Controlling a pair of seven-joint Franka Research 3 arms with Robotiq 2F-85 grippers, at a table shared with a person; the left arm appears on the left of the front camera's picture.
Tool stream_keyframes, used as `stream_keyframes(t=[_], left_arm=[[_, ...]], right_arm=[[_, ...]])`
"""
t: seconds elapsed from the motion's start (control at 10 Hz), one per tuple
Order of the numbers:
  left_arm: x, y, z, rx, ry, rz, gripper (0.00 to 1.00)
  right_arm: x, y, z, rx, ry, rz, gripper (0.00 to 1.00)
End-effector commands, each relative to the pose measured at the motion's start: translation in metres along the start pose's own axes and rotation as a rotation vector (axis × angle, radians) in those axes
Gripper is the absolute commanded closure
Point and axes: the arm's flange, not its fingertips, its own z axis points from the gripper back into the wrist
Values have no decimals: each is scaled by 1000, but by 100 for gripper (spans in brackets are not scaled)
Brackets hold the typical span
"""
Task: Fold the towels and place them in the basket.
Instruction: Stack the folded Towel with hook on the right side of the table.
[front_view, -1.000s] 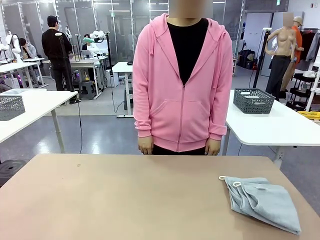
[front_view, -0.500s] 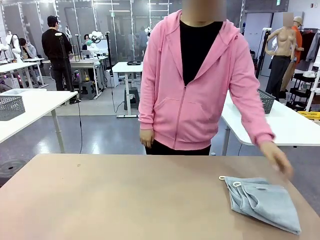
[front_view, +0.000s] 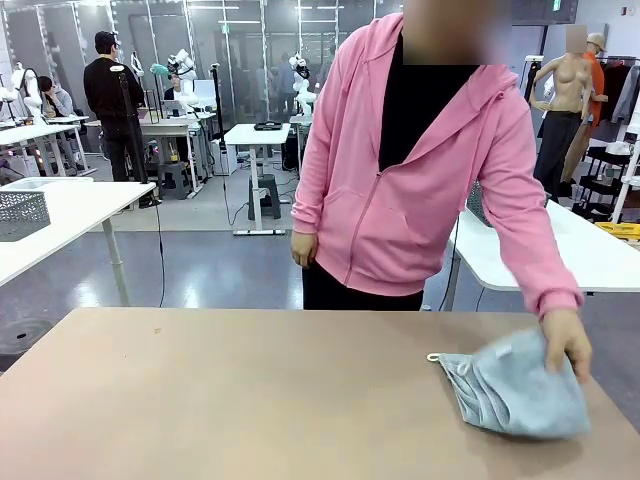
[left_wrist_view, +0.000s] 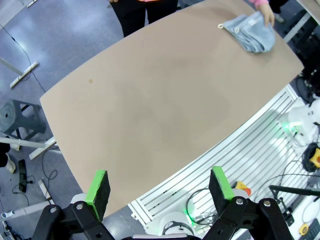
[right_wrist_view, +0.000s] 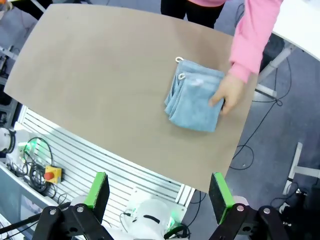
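Right wrist view: person's hand (right_wrist_view: 227, 93) on towels (right_wrist_view: 192, 97), loops visible.

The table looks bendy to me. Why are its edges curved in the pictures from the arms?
Wide lenses: in the left wrist view the table bulges and its edges bow; the right wrist view bends it too; in the front view its far edge runs straight.

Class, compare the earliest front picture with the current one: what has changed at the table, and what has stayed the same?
The person leaned toward the robot's right and brought a hand down onto the towels, gripping the far edge; the stack is now bunched and shifted slightly. The person's other hand stayed at their side. The table is unchanged, and the towels remain at its right end.
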Motion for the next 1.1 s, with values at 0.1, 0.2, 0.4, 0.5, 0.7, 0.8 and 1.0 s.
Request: stream_keyframes(t=[0.1,0.2,0.4,0.5,0.7,0.8,1.0], left_arm=[[1,0,-1,-3,-10,-6,0],[1,0,-1,-3,-10,-6,0],[1,0,-1,-3,-10,-6,0],[1,0,-1,-3,-10,-6,0],[1,0,-1,-3,-10,-6,0],[1,0,-1,-3,-10,-6,0],[1,0,-1,-3,-10,-6,0]], right_arm=[[0,0,1,18,-6,16,0],[0,0,1,18,-6,16,0],[0,0,1,18,-6,16,0],[0,0,1,18,-6,16,0],[0,0,1,18,-6,16,0],[0,0,1,18,-6,16,0],[0,0,1,18,-6,16,0]])
